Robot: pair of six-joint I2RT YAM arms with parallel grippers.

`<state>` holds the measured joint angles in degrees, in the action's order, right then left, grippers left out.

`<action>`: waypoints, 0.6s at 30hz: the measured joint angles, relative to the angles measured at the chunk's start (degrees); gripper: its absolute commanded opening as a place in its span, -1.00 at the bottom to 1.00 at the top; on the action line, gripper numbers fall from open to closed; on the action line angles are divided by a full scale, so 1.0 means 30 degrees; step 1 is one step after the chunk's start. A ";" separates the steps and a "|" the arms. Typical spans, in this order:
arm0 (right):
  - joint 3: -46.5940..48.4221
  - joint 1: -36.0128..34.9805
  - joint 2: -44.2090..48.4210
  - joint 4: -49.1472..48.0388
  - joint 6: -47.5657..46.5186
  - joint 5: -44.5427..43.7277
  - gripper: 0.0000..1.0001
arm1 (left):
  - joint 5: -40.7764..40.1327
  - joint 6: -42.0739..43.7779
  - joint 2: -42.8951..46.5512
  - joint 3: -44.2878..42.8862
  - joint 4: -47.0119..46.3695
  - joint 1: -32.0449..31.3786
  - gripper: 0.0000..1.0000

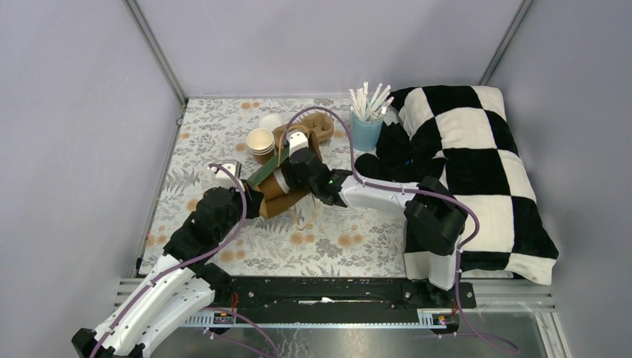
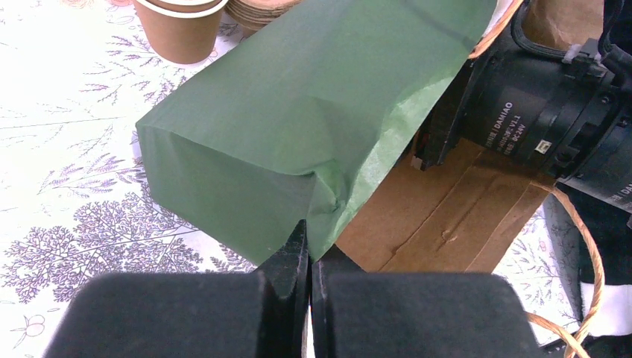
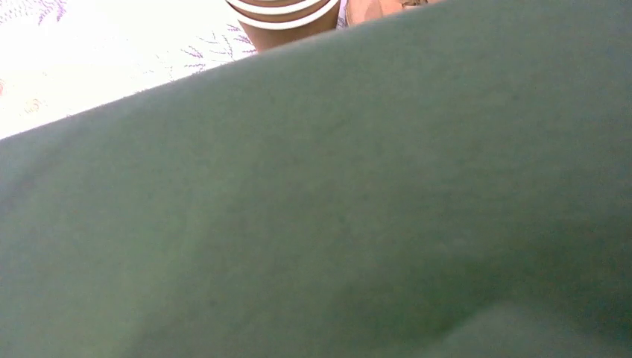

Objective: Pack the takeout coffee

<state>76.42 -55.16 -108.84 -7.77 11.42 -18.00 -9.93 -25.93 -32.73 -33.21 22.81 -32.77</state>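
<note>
A brown paper bag (image 1: 282,195) with a green outside stands mid-table. My left gripper (image 2: 309,246) is shut, pinching the green edge at the bag's mouth. My right gripper (image 1: 289,159) reaches in at the bag from the right. Green paper (image 3: 313,209) fills the right wrist view and hides its fingers. A tan takeout coffee cup (image 1: 260,140) stands open just behind the bag, also visible as a cup (image 2: 179,30) and a cup (image 3: 283,13). A round white lid (image 1: 270,121) lies behind the cup.
A brown pulp cup carrier (image 1: 319,127) sits behind the right gripper. A light-blue cup of white straws (image 1: 367,128) stands to its right. A black-and-white checked cloth (image 1: 477,171) covers the table's right side. The bag's twine handle (image 2: 589,246) loops near the right arm.
</note>
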 measured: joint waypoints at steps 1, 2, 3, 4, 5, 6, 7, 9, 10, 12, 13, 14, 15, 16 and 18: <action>0.0000 -0.0029 0.0000 0.0073 -0.0102 -0.0036 0.00 | -0.0036 0.0000 0.0000 0.0000 0.0036 0.0000 -1.00; -0.0080 -0.0051 0.0000 -0.0022 -0.0233 0.0022 0.05 | -0.0080 0.0000 0.0000 0.0000 0.0080 0.0000 -1.00; -0.0284 -0.0066 0.0036 -0.0321 -0.0401 0.0153 0.09 | -0.0109 0.0000 0.0000 0.0000 0.0095 0.0015 -1.00; -0.0721 -0.0109 0.0138 -0.0831 -0.0619 0.0386 0.11 | -0.0131 0.0000 0.0000 0.0000 0.0109 0.0015 -1.00; -0.1107 -0.0138 0.0248 -0.1093 -0.0758 0.0495 0.14 | -0.0138 0.0000 0.0000 0.0000 0.0117 0.0015 -1.00; -0.1450 -0.0175 0.0335 -0.1166 -0.0882 0.0605 0.17 | -0.0138 0.0000 0.0000 0.0000 0.0146 0.0015 -1.00; -0.1617 -0.0204 0.0350 -0.1217 -0.0933 0.0699 0.23 | -0.0138 -0.0007 0.0000 0.0000 0.0182 0.0015 -1.00; -0.2040 -0.0233 0.0408 -0.1559 -0.1027 0.0991 0.33 | -0.0131 0.0000 0.0000 0.0000 0.0219 0.0015 -1.00; -0.2215 -0.0233 0.0488 -0.1654 -0.1042 0.1129 0.37 | -0.0131 -0.0007 0.0000 0.0000 0.0226 0.0015 -1.00; -0.2397 -0.0233 0.0801 -0.1632 -0.1100 0.1348 0.43 | -0.0131 -0.0007 0.0007 0.0000 0.0262 0.0015 -1.00; -0.2448 -0.0233 0.1013 -0.1617 -0.1115 0.1399 0.45 | -0.0131 -0.0007 0.0007 0.0000 0.0313 0.0015 -1.00; -0.2535 -0.0240 0.1304 -0.1588 -0.1129 0.1501 0.46 | -0.0124 -0.0007 0.0007 0.0000 0.0335 0.0015 -1.00; -0.2623 -0.0240 0.1574 -0.1501 -0.1137 0.1588 0.48 | -0.0117 -0.0007 0.0000 0.0000 0.0342 0.0007 -1.00; -0.2725 -0.0240 0.1894 -0.1341 -0.1137 0.1719 0.51 | -0.0117 0.0000 0.0000 0.0000 0.0350 0.0007 -1.00; -0.2980 -0.0248 0.2623 -0.0933 -0.1056 0.1851 0.58 | -0.0117 0.0000 -0.0007 0.0000 0.0379 0.0007 -1.00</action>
<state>67.48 -55.90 -100.97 -10.57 8.25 -12.45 -10.28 -25.93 -32.75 -33.21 23.94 -32.75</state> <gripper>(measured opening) 0.747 0.005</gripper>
